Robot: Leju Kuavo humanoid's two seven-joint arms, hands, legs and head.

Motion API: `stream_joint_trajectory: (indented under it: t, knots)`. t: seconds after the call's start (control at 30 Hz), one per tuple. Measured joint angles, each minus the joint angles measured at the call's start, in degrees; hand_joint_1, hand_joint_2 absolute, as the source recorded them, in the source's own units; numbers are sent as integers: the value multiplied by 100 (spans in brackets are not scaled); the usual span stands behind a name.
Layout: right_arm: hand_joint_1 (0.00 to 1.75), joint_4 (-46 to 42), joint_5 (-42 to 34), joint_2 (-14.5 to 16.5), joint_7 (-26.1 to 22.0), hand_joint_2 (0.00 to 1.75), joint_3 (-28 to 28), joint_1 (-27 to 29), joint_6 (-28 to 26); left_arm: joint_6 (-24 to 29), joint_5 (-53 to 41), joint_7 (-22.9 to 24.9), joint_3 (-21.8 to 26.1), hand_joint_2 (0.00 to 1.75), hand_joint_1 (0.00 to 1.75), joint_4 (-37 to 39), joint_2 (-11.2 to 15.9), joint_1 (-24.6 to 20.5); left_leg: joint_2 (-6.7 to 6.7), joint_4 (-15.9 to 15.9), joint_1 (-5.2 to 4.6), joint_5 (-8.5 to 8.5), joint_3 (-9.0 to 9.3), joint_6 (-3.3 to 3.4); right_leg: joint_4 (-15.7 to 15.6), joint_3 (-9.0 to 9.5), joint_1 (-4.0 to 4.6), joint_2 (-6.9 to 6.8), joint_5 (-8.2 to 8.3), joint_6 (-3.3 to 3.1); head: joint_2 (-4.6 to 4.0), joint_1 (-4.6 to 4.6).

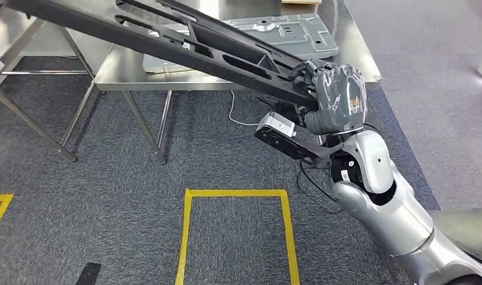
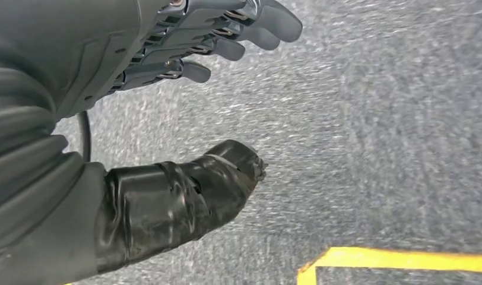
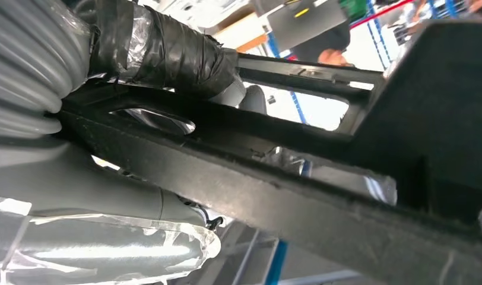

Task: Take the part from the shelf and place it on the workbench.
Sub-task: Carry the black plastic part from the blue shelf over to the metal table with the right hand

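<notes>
Carpet (image 1: 138, 172) with a yellow tape rectangle (image 1: 235, 193) is seen nearest. The left hand (image 2: 167, 89) is held over the carpet, fingers apart, nothing held. The right hand (image 1: 336, 98) is clamped on the low end of the long black frame part (image 1: 185, 41). The part is angled up and left, above the steel desk (image 1: 126, 68), where a grey stamped metal sheet (image 1: 286, 32) lies.

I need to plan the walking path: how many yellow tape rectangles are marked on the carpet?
2 in the head view: one in front of the workbench, partly cut off at the bottom edge, one partly cut off at the left edge. More may lie out of frame.
</notes>
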Motion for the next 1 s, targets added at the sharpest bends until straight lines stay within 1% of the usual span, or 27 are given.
stream_joint_trajectory:
  t: [0.03,0.07,0.1,0.13,0.17,0.23,0.27,0.3,0.33,0.37,0.4,0.43,0.47,0.5,0.53,0.57,0.6,0.63,0.67,0.73,0.8,0.83,0.87,0.9,0.93,0.97,1.0]
  knots:
    - [175,0,0,-5,0,175,0,-3,1,1,1,0,0,175,0,0,3,1,74,-352,7,181,197,-11,23,0,-3,-60,-19,18,-1,-1]
    - [175,0,0,-10,0,175,-1,-9,1,3,3,-1,0,175,0,0,7,-6,186,-732,-9,305,404,-14,52,-4,3,-116,-44,45,-1,-2]
    - [175,1,-1,-19,0,175,-3,-21,4,5,8,-3,1,175,0,0,10,-15,262,-1046,-24,398,571,10,89,-11,14,-167,-73,77,0,2]
    - [175,1,-2,-26,0,175,-7,-38,9,8,11,-7,2,175,0,0,13,-22,309,-1222,-42,425,659,45,117,-16,28,-210,-96,108,0,8]
    - [175,1,-3,-32,0,175,-10,-57,15,11,17,-10,3,175,0,0,12,-26,296,-1264,-60,402,668,87,131,-18,45,-253,-112,136,1,18]
    - [175,2,-6,-39,0,175,-13,-93,25,15,27,-15,5,175,0,0,13,-12,174,-1264,-56,418,657,169,141,-9,50,-325,-141,186,1,31]
    - [175,3,-7,-48,0,175,-13,-106,28,17,33,-16,7,175,0,0,12,-6,122,-1272,-50,425,661,200,185,-18,39,-288,-188,216,1,35]
    - [175,3,-8,-58,0,175,-14,-118,29,19,34,-18,10,175,0,0,13,-4,75,-1281,-42,435,667,232,314,-67,20,-195,-283,241,1,40]
    - [175,2,-10,-70,0,175,-15,-127,30,20,35,-20,13,175,0,0,13,-10,28,-1289,-35,445,673,260,561,-175,4,-67,-431,264,1,47]
    - [175,3,-16,-84,0,175,-16,-131,30,21,35,-21,16,175,0,0,12,-17,-21,-1289,-37,447,671,279,917,-334,-7,64,-612,275,1,54]
    - [175,4,-26,-95,0,175,-18,-131,31,21,33,-21,18,175,0,0,8,-25,-77,-1289,-43,450,668,295,1307,-522,-9,142,-777,279,1,57]
    - [175,7,-38,-104,0,175,-18,-124,31,20,32,-21,19,175,0,0,1,-29,-140,-1289,-49,451,667,304,1624,-684,-8,178,-875,278,1,60]
    - [175,11,-50,-114,0,175,-18,-118,32,20,33,-22,20,175,0,0,-8,-27,-199,-1287,-56,450,668,308,1759,-767,-5,195,-863,267,1,61]
    - [175,14,-61,-122,0,175,-17,-116,32,19,36,-28,20,175,0,0,-17,-23,-252,-1285,-62,450,672,309,1666,-744,0,205,-737,244,1,61]
    - [175,16,-74,-127,0,175,-17,-120,31,13,39,-40,20,175,0,0,-25,-18,-302,-1284,-65,450,679,309,1371,-622,11,221,-530,210,1,62]
    - [175,17,-85,-132,0,175,-17,-131,29,2,44,-60,20,175,0,0,-32,-15,-342,-1283,-66,451,685,308,965,-449,24,258,-322,164,1,62]
    - [175,17,-97,-136,0,175,-17,-145,26,-17,49,-87,20,175,0,0,-41,-13,-383,-1278,-73,452,682,299,592,-286,34,300,-177,123,1,59]
    - [175,18,-108,-137,1,175,-17,-160,25,-48,54,-117,20,175,0,0,-49,-11,-419,-1278,-73,458,672,282,334,-168,46,337,-100,94,1,59]
    - [175,19,-120,-138,6,175,-17,-171,25,-90,60,-151,21,175,0,0,-56,-4,-442,-1281,-67,466,658,256,204,-112,58,366,-88,75,1,56]
    - [175,25,-153,-138,24,175,-17,-179,26,-179,75,-211,22,175,0,0,-67,17,-472,-1303,-56,486,641,185,150,-85,63,358,-75,50,1,56]
    - [175,29,-179,-143,49,175,-18,-185,25,-249,87,-247,22,175,0,0,-83,30,-355,-1199,-61,400,592,127,70,-51,36,320,-25,6,0,49]
    - [175,31,-185,-148,58,175,-19,-188,25,-279,91,-255,22,175,0,0,-86,26,-258,-1007,-66,273,507,104,31,-35,17,298,-3,-18,0,43]
    - [175,33,-189,-153,67,175,-19,-187,25,-310,94,-257,22,175,0,0,-90,19,-150,-702,-57,102,371,88,16,-28,16,277,6,-31,0,39]
    - [175,37,-190,-157,71,175,-20,-183,24,-341,96,-257,23,175,0,0,-91,12,-85,-334,-51,-78,204,69,16,-31,14,259,5,-43,0,36]
    - [175,40,-190,-158,72,175,-20,-173,22,-367,98,-255,23,175,0,0,-93,10,-59,-2,-39,-200,50,48,20,-35,13,242,3,-46,1,35]
    - [175,43,-187,-159,73,175,-19,-160,21,-386,99,-254,24,175,0,0,-97,11,-46,187,-27,-232,-38,28,24,-37,11,225,0,-45,0,35]
    - [175,44,-182,-160,74,175,-19,-152,20,-399,99,-252,24,175,0,0,-101,12,-33,161,-15,-159,-19,11,33,-38,9,211,-7,-37,0,35]
